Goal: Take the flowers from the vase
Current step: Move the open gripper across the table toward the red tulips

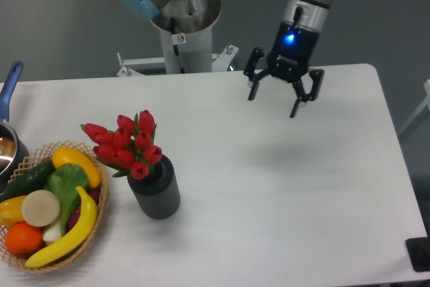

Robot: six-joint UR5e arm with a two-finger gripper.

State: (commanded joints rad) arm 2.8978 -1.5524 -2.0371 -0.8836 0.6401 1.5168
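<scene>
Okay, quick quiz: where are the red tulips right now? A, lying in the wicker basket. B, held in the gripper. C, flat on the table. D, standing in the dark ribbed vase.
D: the flowers stand in the vase, while the open gripper hovers apart, empty.

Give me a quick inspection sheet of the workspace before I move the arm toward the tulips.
Surface: white table, bare across the middle and right.
Job's things: flowers standing in the vase, front left.
Clutter: wicker basket of fruit and vegetables beside the vase; pot at the left edge.
Grippers: hand open, empty, above the table's far side, well apart from the flowers.
Cables: nothing seen.
Surroundings: robot base behind the table; grey wall.
</scene>
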